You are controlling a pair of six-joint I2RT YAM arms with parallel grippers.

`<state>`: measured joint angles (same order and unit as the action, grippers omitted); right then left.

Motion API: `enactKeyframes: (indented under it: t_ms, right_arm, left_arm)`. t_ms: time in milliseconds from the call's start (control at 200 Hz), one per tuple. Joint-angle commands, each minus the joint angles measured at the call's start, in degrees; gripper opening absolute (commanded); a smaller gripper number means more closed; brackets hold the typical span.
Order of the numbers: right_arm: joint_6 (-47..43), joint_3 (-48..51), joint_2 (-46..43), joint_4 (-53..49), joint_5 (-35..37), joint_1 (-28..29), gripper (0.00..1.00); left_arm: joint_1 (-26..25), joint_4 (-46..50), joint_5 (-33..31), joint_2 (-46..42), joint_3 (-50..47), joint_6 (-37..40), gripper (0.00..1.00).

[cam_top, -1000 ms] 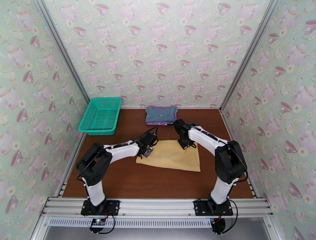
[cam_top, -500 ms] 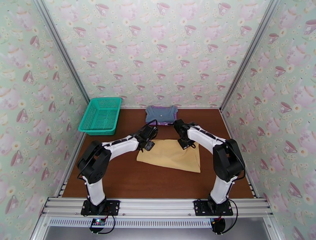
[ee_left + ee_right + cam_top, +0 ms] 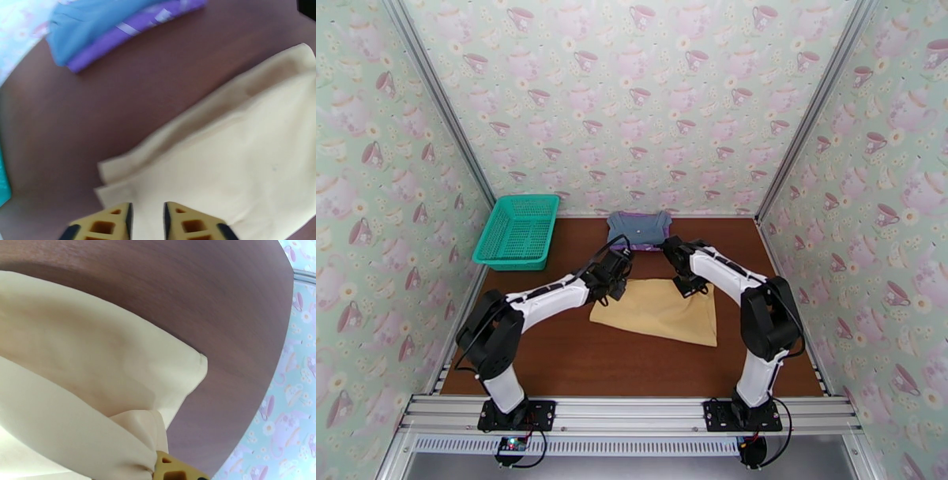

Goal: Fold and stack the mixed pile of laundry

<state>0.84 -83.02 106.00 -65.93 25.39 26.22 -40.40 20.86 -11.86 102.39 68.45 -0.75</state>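
Where the bench (image 3: 632, 363) meets its far-left corner, a teal mesh basket (image 3: 520, 229) sits against the patterned wall. To its right the left arm (image 3: 553, 294) reaches from the near edge toward the middle of the bench. The left jaws hang over the far-left corner of the mustard-yellow piece (image 3: 663, 312). In the left wrist view their two yellow fingers (image 3: 112, 221) stand a narrow gap apart, with the cloth's folded corner just beyond their tips. Nothing can be seen pinched between them, and whether the tips touch the cloth cannot be told.

At the middle of the far edge lies a small stack. The grey-blue piece (image 3: 638, 227) rests folded on the purple T-shirt (image 3: 636, 246), whose purple edge and pale print peek out beneath it. The stack lies apart from the yellow cloth, with bare bench between them.

The mustard-yellow piece lies folded and mostly flat in the centre of the bench, its long side running left to right. A doubled layer shows along its far side in the left wrist view.

Right of that, the right arm (image 3: 727, 272) bends in from the near-right. The right jaws are at the far edge of the yellow cloth, toward its right end. They are closed on it. In the right wrist view the fabric gathers into a bunch at the yellow finger (image 3: 173, 471).
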Motion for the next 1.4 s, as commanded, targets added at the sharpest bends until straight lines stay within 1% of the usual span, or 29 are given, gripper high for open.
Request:
enactKeyframes:
  t_ms: [0,115,235,311,321,331,376,416,476,531,586,671,711,741,746,811,881,952,1017,1072,1147,1257,1327,1397]
  right_arm:
    - [1.8,-2.9,2.1,-6.3,1.8,-0.4,0.00]
    - [1.9,-3.5,3.9,-7.6,1.5,-1.3,0.00]
    - [1.9,-3.9,6.2,-7.7,4.0,-2.7,0.00]
    - [2.1,-4.2,7.2,-6.5,6.6,-3.9,0.17]
    - [2.1,-4.2,7.3,-6.4,6.8,-4.0,0.17]
    - [2.2,-4.2,7.5,-6.1,7.3,-4.3,0.22]
    - [2.4,-4.4,7.9,-5.4,9.2,-5.0,0.33]
    - [2.7,-4.6,8.2,-5.0,10.8,-5.8,0.39]
    - [3.1,-4.9,8.2,-4.7,11.8,-6.8,0.46]
    - [3.4,-5.0,7.5,-4.6,11.4,-7.2,0.48]
    - [3.7,-4.7,5.9,-4.2,8.7,-7.1,0.49]
    - [4.7,-3.4,2.3,-2.9,3.2,-7.0,0.49]
    - [5.3,-2.2,-0.2,-1.7,-0.8,-7.0,0.49]
    - [5.8,-1.0,-2.3,-0.1,-4.1,-6.9,0.48]
    - [6.1,-0.5,-3.0,0.5,-5.8,-6.9,0.48]
    - [8.2,2.6,-7.7,4.6,-15.0,-6.8,0.45]
    - [12.0,7.4,-12.5,13.9,-27.0,-6.2,0.41]
    - [18.8,13.2,-15.9,24.1,-37.8,-5.6,0.34]
    - [26.0,19.1,-17.1,35.1,-44.9,-4.9,0.26]
    - [31.8,22.3,-16.3,42.8,-49.4,-4.2,0.22]
    - [36.5,23.8,-13.4,48.2,-52.0,-2.6,0.20]
    - [38.2,23.3,-8.8,48.5,-52.3,1.4,0.18]
    - [38.9,24.7,-7.4,48.3,-51.0,3.6,0.17]
    - [40.1,27.6,-7.4,48.3,-48.6,4.6,0.16]
  left_arm:
    - [0.2,0.5,3.6,5.0,0.5,-3.3,0.18]
    - [0.3,1.2,2.8,8.7,2.2,-3.7,0.18]
    - [0.9,2.2,1.0,11.9,3.6,-3.9,0.18]
    - [1.3,2.6,0.1,13.2,4.2,-4.0,0.18]
    - [1.3,2.7,0.0,13.3,4.2,-4.0,0.18]
    - [1.3,2.6,-0.2,13.4,4.2,-4.0,0.18]
    - [1.3,2.5,-0.8,13.7,4.0,-4.0,0.17]
    - [1.5,2.0,-1.0,13.7,3.8,-4.1,0.17]
    - [1.6,1.3,-1.1,13.5,3.3,-4.1,0.17]
    - [1.6,0.6,-0.9,13.4,3.0,-4.1,0.17]
    - [1.6,0.0,-0.6,13.3,2.8,-4.1,0.17]
    - [1.6,-1.4,-0.2,13.0,2.2,-4.3,0.16]
    - [1.4,-2.0,-0.2,12.9,2.0,-4.4,0.16]
    - [1.4,-2.4,-0.2,12.8,1.7,-4.5,0.17]
    - [1.4,-2.5,-0.3,12.8,1.7,-4.6,0.16]
    - [1.3,-3.4,-0.7,12.5,1.1,-4.9,0.16]
    - [1.1,-4.1,-1.0,12.4,0.6,-5.4,0.16]
    - [0.9,-4.6,-1.8,12.3,0.0,-5.9,0.17]
    - [0.7,-4.8,-2.3,12.2,-0.4,-6.5,0.17]
    - [0.5,-4.8,-2.6,12.1,-0.7,-7.1,0.17]
    - [0.3,-4.8,-3.4,11.7,-1.2,-7.9,0.17]
    - [0.1,-4.6,-4.5,10.8,-2.0,-8.7,0.17]
    - [0.1,-3.6,-5.7,10.0,-2.4,-9.4,0.17]
    - [0.2,-1.8,-7.8,9.4,-2.7,-10.4,0.17]
